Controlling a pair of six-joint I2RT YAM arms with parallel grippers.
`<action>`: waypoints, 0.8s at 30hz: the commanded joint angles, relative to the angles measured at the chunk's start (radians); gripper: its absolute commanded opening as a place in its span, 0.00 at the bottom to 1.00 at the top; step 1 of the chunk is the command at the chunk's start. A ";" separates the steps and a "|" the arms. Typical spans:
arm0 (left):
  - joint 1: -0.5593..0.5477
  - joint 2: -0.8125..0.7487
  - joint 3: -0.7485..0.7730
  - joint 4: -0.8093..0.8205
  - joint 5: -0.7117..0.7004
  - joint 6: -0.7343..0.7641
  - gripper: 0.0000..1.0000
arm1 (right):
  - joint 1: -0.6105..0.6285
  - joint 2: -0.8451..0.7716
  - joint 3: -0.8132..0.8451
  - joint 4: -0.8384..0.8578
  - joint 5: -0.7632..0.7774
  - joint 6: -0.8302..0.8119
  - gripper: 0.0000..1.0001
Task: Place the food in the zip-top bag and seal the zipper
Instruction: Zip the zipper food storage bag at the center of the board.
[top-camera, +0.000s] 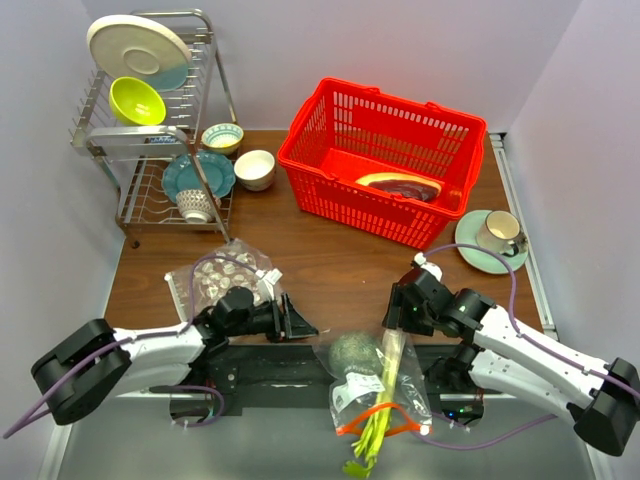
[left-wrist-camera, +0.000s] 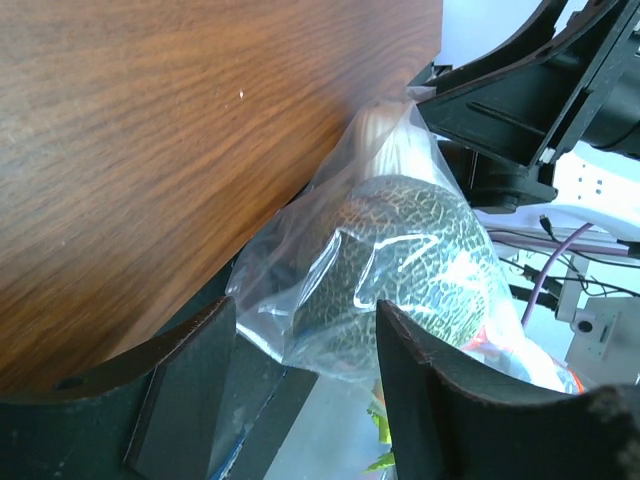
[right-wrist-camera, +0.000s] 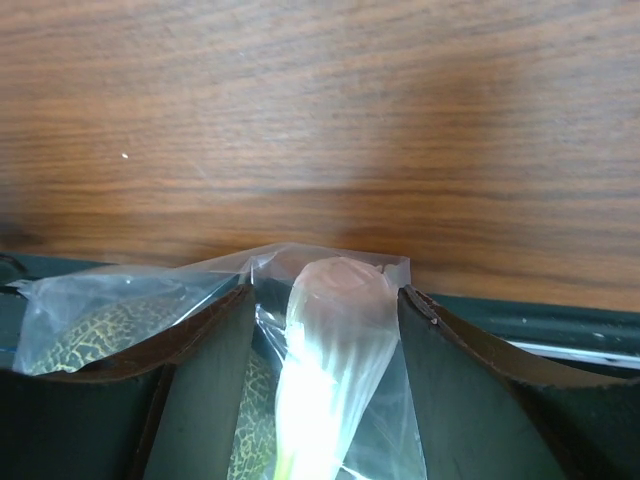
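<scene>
The clear zip-top bag (top-camera: 375, 385) lies at the table's near edge, its orange-red zipper (top-camera: 372, 420) open towards me. Inside are the dark green ball (top-camera: 355, 352) and the light-green stalks (top-camera: 383, 405), whose leafy ends stick out past the zipper. The red-brown slab (top-camera: 400, 184) lies in the red basket. My left gripper (top-camera: 303, 327) is open just left of the bag; the ball (left-wrist-camera: 400, 260) in the bag (left-wrist-camera: 290, 290) lies past its fingers (left-wrist-camera: 190, 390). My right gripper (top-camera: 398, 322) is open, its jaws either side of the stalks' pale end (right-wrist-camera: 335, 300) in the bag's closed corner (right-wrist-camera: 385, 265).
The red basket (top-camera: 330, 150) stands at the back middle. A dish rack (top-camera: 150, 140) with a plate and bowls is at the back left, with two bowls beside it. A cup on a green saucer (top-camera: 495, 240) is at the right. A dotted clear bag (top-camera: 215, 275) lies by the left arm.
</scene>
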 joint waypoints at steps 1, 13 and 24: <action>-0.011 0.040 -0.001 0.125 -0.025 -0.035 0.62 | 0.001 0.003 -0.005 0.049 0.019 0.024 0.62; -0.053 0.235 0.008 0.295 -0.039 -0.057 0.48 | 0.001 -0.005 0.001 0.046 0.016 0.021 0.62; -0.054 0.354 -0.012 0.552 -0.022 -0.112 0.00 | -0.001 -0.019 0.013 0.034 0.020 0.021 0.62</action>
